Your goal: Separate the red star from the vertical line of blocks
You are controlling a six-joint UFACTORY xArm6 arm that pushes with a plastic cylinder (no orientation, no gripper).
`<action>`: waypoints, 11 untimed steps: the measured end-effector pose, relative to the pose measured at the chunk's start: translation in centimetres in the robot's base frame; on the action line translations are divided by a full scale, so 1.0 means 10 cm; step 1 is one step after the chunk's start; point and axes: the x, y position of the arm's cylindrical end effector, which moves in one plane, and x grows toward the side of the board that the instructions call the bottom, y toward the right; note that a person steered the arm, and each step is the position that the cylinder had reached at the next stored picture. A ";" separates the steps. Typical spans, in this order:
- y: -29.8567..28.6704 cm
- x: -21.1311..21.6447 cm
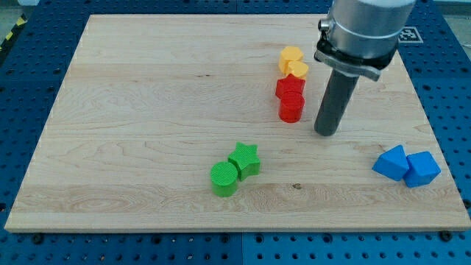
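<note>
The red star [291, 86] looks to us like a small, light, rigid block with a ribbed top, the kind that will slide readily on smooth wood but may spin if we press on one of its points rather than a flat between them; since we have no jaws at all, only a rod, taking hold means choosing a side face to push on. It sits in the upper right part of the board [147, 110], second in a short vertical line: a yellow heart [293, 61] touches it at 12 o'clock, and a red cylinder [291, 108] touches it at 6 o'clock. We judge its right flank, at 3 o'clock, the best contact, pushing it toward 9 o'clock, where the wood is bare. Our tip [326, 133] rests on the board to the view's right of the line, at about 4 o'clock from the star and just beside the red cylinder without touching it. Farther out, a green star [245, 159] and green cylinder [224, 179] touch each other at 7 o'clock, well apart, and two blue blocks [406, 165] lie at 4 o'clock near the board's right edge.
</note>
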 end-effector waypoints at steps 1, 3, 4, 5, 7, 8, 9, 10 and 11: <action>0.00 -0.31; -0.03 -0.58; -0.20 -0.59; -0.37 -0.59; -0.90 -0.59; -0.98 -0.67; -1.02 -0.72; -1.31 -0.80; -1.45 -0.89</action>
